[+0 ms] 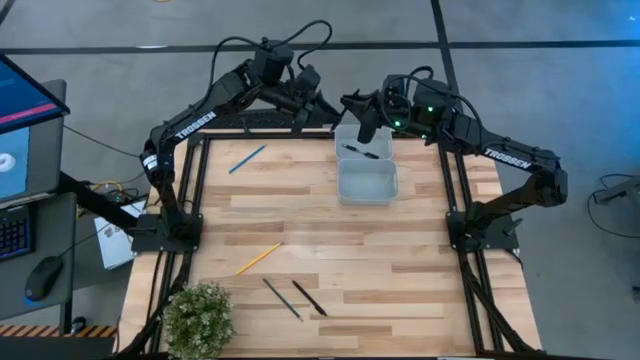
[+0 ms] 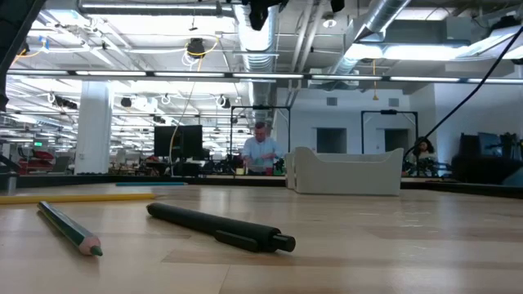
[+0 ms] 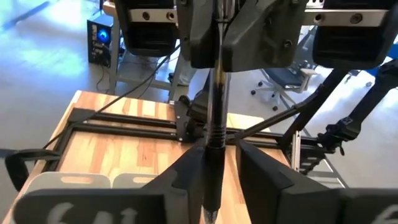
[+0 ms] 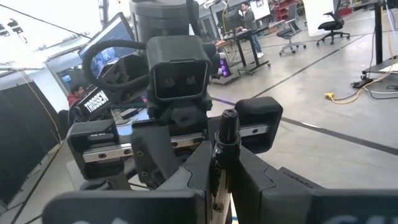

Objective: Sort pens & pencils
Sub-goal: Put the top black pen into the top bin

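Risk: the held pen [image 3: 214,124] slipped or tilted mid-handover, since only one grip was firm. Right gripper [image 4: 221,163] was clamped on the pen. Left gripper [image 3: 222,154] stood slack around it, with a gap on one side. Both arms met nose to nose at 12 o'clock, above the tray [image 1: 340,165]. Other pens [image 1: 309,298] lay at 6 o'clock, the yellow pencil [image 1: 258,258] near 7.

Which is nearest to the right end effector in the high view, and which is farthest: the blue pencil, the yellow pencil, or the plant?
From the right end effector, at the table's far edge:
1. Blue pencil, far left part of the table.
2. Yellow pencil, toward the near left.
3. Plant, near left corner.
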Motion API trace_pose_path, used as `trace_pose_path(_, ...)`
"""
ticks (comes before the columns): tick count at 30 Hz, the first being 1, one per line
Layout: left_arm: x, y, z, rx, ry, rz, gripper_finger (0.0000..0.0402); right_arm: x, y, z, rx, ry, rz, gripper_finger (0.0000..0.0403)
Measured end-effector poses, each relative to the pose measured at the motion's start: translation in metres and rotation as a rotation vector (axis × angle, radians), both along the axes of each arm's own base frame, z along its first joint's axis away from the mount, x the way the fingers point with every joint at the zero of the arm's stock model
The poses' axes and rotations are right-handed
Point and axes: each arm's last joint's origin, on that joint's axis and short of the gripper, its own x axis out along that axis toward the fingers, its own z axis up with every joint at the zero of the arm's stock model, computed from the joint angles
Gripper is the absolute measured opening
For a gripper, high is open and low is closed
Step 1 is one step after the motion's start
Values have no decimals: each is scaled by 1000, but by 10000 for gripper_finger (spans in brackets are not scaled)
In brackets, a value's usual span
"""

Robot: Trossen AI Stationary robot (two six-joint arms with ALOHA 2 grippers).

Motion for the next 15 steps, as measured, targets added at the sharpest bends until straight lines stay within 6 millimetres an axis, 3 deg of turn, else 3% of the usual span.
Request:
trace_pose_path(9, 0, 1, 3, 18, -32, -13, 141, -1, -2, 0, -13, 11, -9, 59)
trace_pose_path(15, -21, 3, 10, 17, -4, -22, 146, -5, -12, -10, 3, 107, -45, 59)
